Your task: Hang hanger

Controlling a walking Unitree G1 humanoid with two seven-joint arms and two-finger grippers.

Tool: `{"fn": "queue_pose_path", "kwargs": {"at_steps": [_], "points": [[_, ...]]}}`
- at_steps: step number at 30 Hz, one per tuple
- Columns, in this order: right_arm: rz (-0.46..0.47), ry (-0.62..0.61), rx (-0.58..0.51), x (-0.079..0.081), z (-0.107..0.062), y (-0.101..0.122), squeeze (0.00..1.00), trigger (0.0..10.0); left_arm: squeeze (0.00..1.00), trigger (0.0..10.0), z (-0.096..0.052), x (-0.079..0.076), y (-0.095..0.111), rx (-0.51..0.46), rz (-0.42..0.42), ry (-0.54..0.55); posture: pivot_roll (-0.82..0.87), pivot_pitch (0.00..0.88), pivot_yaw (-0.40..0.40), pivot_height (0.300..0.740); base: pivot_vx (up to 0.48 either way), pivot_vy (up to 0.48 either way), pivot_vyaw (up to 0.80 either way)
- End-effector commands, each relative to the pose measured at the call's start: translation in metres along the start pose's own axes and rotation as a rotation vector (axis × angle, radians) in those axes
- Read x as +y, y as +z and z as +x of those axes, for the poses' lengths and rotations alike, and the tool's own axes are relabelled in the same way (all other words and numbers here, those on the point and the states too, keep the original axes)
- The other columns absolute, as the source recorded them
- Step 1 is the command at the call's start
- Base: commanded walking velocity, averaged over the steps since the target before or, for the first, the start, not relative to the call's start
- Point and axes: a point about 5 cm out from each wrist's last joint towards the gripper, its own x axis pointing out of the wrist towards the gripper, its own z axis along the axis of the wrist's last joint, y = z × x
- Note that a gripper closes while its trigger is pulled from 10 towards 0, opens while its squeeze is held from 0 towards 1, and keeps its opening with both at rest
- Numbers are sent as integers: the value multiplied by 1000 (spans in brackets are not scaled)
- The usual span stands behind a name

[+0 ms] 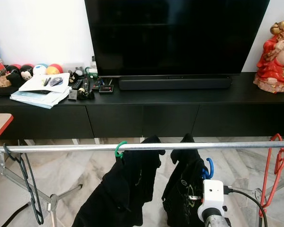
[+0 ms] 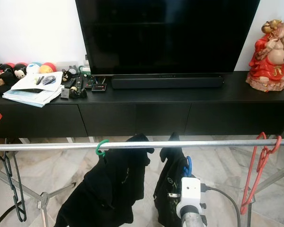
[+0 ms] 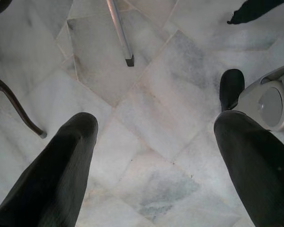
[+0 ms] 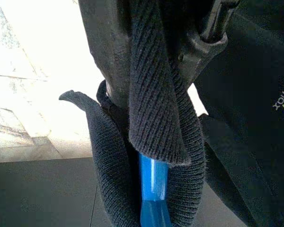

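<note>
A metal rail (image 1: 180, 145) crosses in front of me. A green hanger (image 1: 119, 149) hooks over it and carries a black garment (image 1: 123, 189). To its right a second black garment (image 1: 182, 189) hangs on a blue hanger (image 1: 208, 169), whose hook sits just below the rail, apart from it. My right arm (image 1: 212, 198) reaches up under it. In the right wrist view my right gripper (image 4: 156, 61) is shut on the blue hanger (image 4: 153, 189) through the knit collar (image 4: 156, 109). My left gripper (image 3: 156, 156) hangs open over the marble floor.
Red hangers (image 1: 274, 165) hang at the rail's right end, black hangers (image 1: 23, 179) at its left end. Behind the rack stands a black TV console (image 1: 142, 118) with a large TV (image 1: 175, 33), papers (image 1: 40, 90) and a red figurine (image 1: 277, 54). A rack leg (image 3: 119, 30) crosses the floor.
</note>
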Motion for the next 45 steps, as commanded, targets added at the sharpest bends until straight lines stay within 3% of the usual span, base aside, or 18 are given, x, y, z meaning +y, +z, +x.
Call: {"fn": "queue_pose_path", "kwargs": {"at_steps": [1, 7, 16, 27, 34, 45], "points": [[14, -3, -32, 1, 3, 8, 0, 10000, 0, 10000, -2, 4, -6, 30, -2, 4, 80, 0, 32, 740, 0, 0, 0], [9, -3, -32, -1, 3, 8, 0, 10000, 0, 10000, 0, 0, -3, 25, -7, -12, 74, 0, 21, 740, 0, 0, 0], [-5, 2, -42, -5, 5, 13, 0, 10000, 0, 10000, 4, -30, -2, 21, -23, -59, 65, 0, 0, 740, 0, 0, 0], [-12, 9, -47, -4, 6, 15, 0, 10000, 0, 10000, 6, -45, 1, 10, -27, -70, 70, 0, -3, 740, 0, 0, 0], [-4, 6, -45, -2, 5, 14, 0, 10000, 0, 10000, 6, -38, 6, -7, -22, -66, 71, 0, 8, 740, 0, 0, 0], [3, -1, -44, -1, 6, 13, 0, 10000, 0, 10000, 0, -8, -3, 6, -23, -36, 76, 0, 15, 740, -118, 0, 0]]}}
